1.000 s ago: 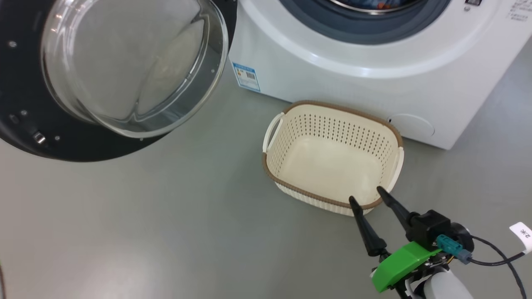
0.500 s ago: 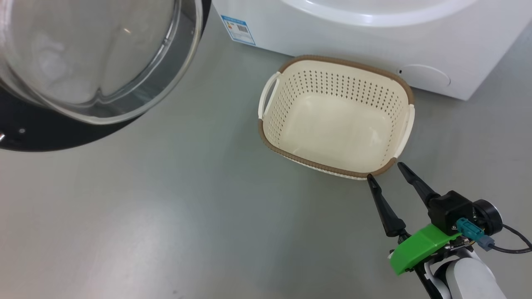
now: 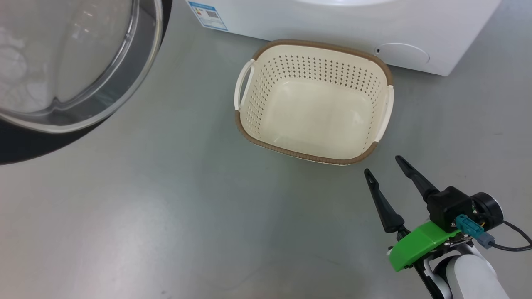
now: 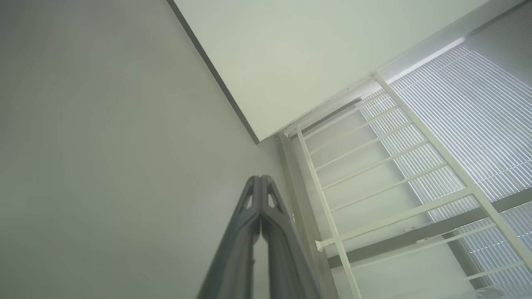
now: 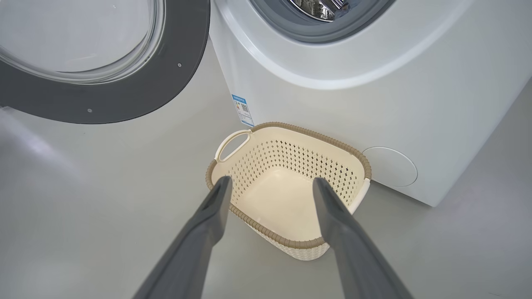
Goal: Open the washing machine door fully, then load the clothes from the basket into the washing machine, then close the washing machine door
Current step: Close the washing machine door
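Note:
The cream perforated basket (image 3: pixel 316 42) with its brown rim stands empty on the floor, right before the white washing machine (image 3: pixel 332 20). The washing machine door (image 3: pixel 25 145) hangs wide open at upper left, its glass bowl bulging outward. My right gripper (image 3: pixel 383 165) is open and holds nothing, its tips just short of the basket's near right corner. In the right wrist view its fingers (image 5: pixel 272 181) frame the basket (image 5: pixel 309 133) below the machine (image 5: pixel 332 91) and the door (image 5: pixel 124 95). The left gripper (image 4: pixel 260 179) is shut on nothing. Some clothes are in view inside the drum.
Bare grey floor spreads left of and in front of the basket. A blue label sticker (image 3: pixel 207 14) marks the machine's lower left corner, a round service flap (image 3: pixel 401 54) its lower right. The left wrist view faces a white panel (image 4: pixel 311 54) and a pale railing (image 4: pixel 374 166).
The head camera has tilted down, so the drum opening has left that view. Relative to the basket, my open right gripper has drawn back from over its near rim to just outside it.

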Tool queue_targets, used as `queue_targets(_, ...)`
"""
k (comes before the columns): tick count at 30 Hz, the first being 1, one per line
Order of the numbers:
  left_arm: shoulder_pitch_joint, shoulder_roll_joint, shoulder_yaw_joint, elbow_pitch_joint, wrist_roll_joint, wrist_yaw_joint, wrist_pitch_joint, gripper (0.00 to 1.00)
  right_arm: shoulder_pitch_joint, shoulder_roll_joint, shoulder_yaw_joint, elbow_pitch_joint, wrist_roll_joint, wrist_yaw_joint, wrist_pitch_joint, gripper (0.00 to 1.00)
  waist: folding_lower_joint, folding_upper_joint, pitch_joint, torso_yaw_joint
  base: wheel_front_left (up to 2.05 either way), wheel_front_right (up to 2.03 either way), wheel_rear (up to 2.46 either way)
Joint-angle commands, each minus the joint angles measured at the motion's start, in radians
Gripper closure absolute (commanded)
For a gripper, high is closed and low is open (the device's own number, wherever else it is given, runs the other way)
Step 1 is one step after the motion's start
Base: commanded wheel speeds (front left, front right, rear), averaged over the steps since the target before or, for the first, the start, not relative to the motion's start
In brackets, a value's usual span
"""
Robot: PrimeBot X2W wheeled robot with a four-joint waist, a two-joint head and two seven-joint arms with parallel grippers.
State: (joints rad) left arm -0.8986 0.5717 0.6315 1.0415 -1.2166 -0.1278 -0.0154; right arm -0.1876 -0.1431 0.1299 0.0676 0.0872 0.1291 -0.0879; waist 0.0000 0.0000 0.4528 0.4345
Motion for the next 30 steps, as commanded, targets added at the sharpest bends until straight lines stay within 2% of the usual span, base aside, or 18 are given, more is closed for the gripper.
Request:
queue_targets(1, -0.012, 0.093, 0.013, 0.0, -0.022, -0.003, 0.039, 1.0, -0.008, 0.008, 0.037, -0.034, -0.013, 0.002, 0.004, 0.0, 0.0, 0.0, 0.006, -0.011, 0.0, 0.0, 0.0)
queue_targets(10, -0.054, 0.082, 0.003, 0.053, -0.084, -0.003, 0.139, 1.0, -0.017, 0.003, 0.04, -0.052, -0.018, 0.002, 0.015, 0.0, 0.0, 0.0, 0.026, -0.022, 0.0, 0.0, 0.0)
queue_targets(21, -0.045, 0.057, -0.016, 0.039, -0.143, -0.003, 0.247, 1.0, -0.015, 0.003, 0.026, -0.066, -0.026, 0.002, 0.022, 0.0, 0.0, 0.0, 0.035, -0.024, 0.0, 0.0, 0.0)
queue_targets(30, -0.013, 0.025, -0.026, -0.028, -0.22, -0.003, 0.42, 1.0, -0.013, 0.003, 0.028, -0.062, -0.026, 0.002, 0.022, 0.0, 0.0, 0.0, 0.033, -0.017, 0.0, 0.0, 0.0)
